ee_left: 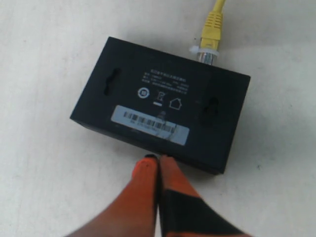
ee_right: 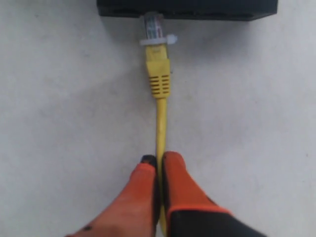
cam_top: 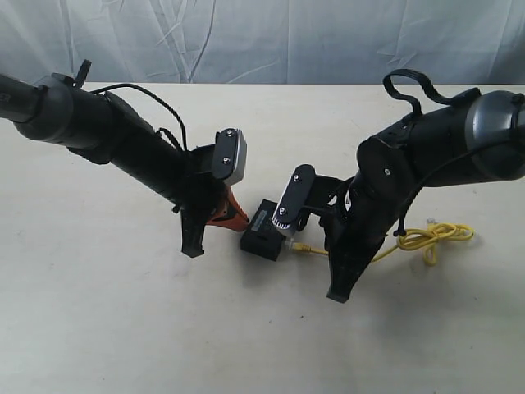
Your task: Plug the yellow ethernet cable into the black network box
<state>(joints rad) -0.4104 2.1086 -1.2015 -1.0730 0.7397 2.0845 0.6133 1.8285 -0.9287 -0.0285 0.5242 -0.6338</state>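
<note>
The black network box (cam_top: 264,231) lies flat on the table, its pale barcode label (ee_left: 149,124) facing up. The yellow ethernet cable (ee_right: 160,118) runs straight into the box's side, its clear plug (ee_right: 153,25) sitting in a port; in the left wrist view the same plug (ee_left: 209,52) meets the box's far side. My right gripper (ee_right: 159,159) is shut on the cable a short way behind the plug. My left gripper (ee_left: 158,158) is shut with nothing between its orange fingers, its tips pressed against the box's near side. The cable's loose loops (cam_top: 435,236) lie to the right.
Pale tabletop (cam_top: 115,328) surrounds the box. A white cloth backdrop (cam_top: 262,41) hangs behind the table's far edge. Both black arms lean in over the middle, with the wrist cameras (cam_top: 230,156) above the box.
</note>
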